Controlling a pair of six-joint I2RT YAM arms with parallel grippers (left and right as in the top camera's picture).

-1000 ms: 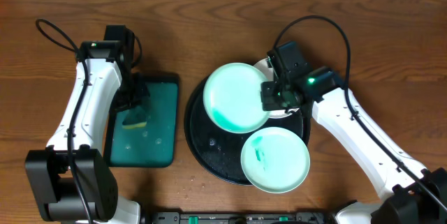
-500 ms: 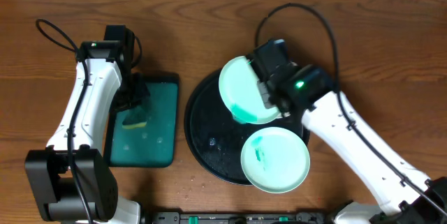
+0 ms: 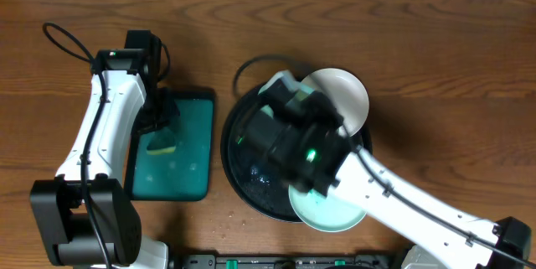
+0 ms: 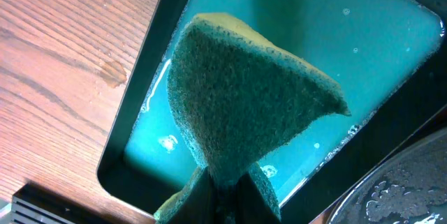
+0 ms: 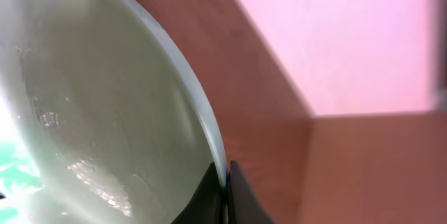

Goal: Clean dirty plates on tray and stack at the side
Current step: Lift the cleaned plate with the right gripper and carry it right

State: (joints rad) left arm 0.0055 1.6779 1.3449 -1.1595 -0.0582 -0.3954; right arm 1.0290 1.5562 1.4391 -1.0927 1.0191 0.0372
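Above black tray (image 3: pixel 235 153), right fingers (image 5: pixel 242 195) pinching plate (image 5: pixel 105 112) rim, left fingers (image 4: pixel 207 206) clamped on sponge (image 4: pixel 244 98) over teal tray (image 4: pixel 391 63)

Overhead: bright, even light from above; short soft shadows beside my arms; my right arm (image 3: pixel 310 147) looks soft-edged.
Left wrist: sponge (image 4: pixel 244 105) sharp; small glints on the water in the teal tray (image 4: pixel 124 137).
Right wrist: plate (image 5: pixel 105 98) fairly sharp, sheen on it; background washed pink.
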